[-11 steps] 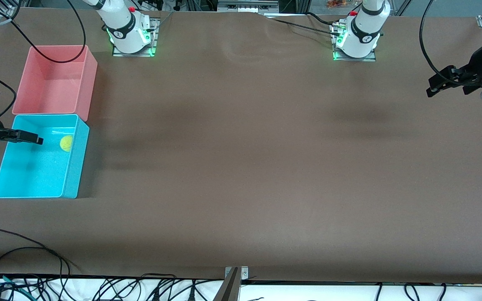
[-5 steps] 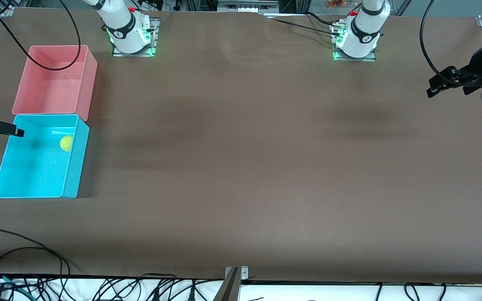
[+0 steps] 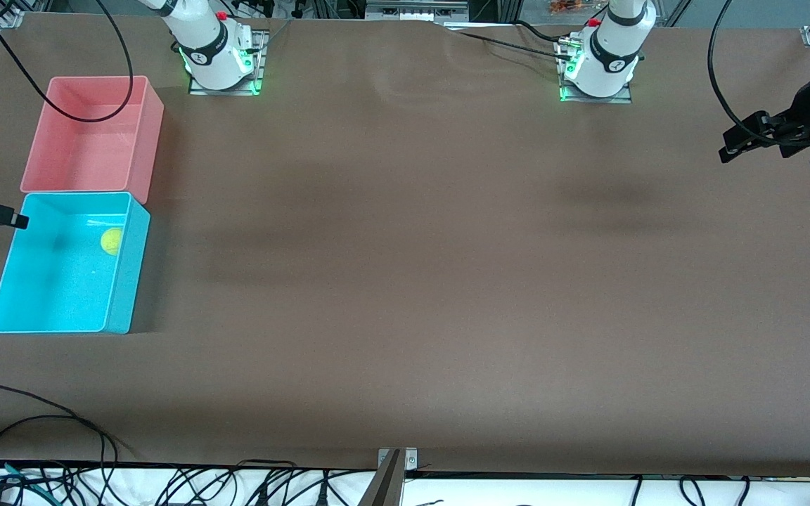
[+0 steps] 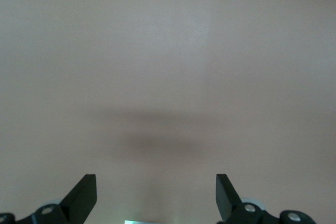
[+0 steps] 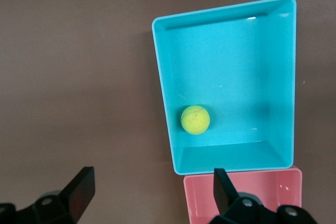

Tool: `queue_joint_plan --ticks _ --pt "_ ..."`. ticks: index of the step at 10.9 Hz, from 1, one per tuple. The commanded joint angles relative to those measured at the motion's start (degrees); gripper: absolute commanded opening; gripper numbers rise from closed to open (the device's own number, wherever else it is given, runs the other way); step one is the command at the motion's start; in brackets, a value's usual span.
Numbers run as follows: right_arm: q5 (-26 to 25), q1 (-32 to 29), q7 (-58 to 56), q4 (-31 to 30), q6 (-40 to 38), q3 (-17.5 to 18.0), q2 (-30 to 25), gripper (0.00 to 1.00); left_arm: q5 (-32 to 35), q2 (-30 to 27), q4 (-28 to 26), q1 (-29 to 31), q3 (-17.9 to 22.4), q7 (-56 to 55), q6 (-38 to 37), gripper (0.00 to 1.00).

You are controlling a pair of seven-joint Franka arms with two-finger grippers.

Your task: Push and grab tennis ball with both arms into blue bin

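The tennis ball (image 3: 111, 241) lies on the floor of the blue bin (image 3: 127, 267), close to the wall that faces the table's middle. It also shows in the right wrist view (image 5: 195, 119), inside the blue bin (image 5: 165, 87). My right gripper (image 3: 18, 220) is open and empty, up beside the bin's outer wall at the right arm's end of the table; in its own view (image 5: 152, 192) the jaws stand wide apart. My left gripper (image 3: 728, 144) is open and empty, held over bare table at the left arm's end, and its own view (image 4: 155, 195) shows only tabletop.
A pink bin (image 3: 152, 119) touches the blue bin, farther from the front camera; it also shows in the right wrist view (image 5: 262, 195). A black cable (image 3: 81, 116) hangs over it. The arm bases (image 3: 219, 67) (image 3: 598, 70) stand at the back. Cables (image 3: 60, 422) lie by the front edge.
My right gripper has drawn back from over the blue bin, outward past its wall toward the right arm's end of the table. The ball has stayed put. The left arm has barely moved.
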Motion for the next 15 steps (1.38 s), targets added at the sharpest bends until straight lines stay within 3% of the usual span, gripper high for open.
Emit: queue_joint_plan --ticks 1,6,9,10,12,15 --pt "0.1 0.16 1.9 3.83 -2.54 0.05 0.89 1.0 1.16 0.37 1.95 0.31 -0.3 -0.38 -1.18 1.0" --pt "-0.62 0.43 2.34 7.61 -11.58 0.05 -0.07 1.0 1.07 0.72 2.92 -0.13 -0.56 0.06 -0.65 1.0" --pt "-2.62 2.71 2.34 7.79 -11.43 0.57 -0.69 1.0 2.47 0.64 3.01 -0.39 -1.09 -0.56 -0.65 1.0" --pt "-5.25 1.67 2.6 6.31 -10.82 5.45 -4.52 1.0 3.96 0.46 3.01 -0.48 -1.18 -0.56 -0.82 1.0" --pt "-8.86 -3.16 9.94 -3.24 -7.15 15.91 -12.43 1.0 4.32 0.46 3.01 -0.48 -1.35 -0.56 -1.09 1.0" --pt "-10.46 -7.12 11.92 -8.99 -1.68 23.23 -17.38 1.0 4.32 0.46 3.01 -0.48 -1.35 -0.47 -1.09 1.0"
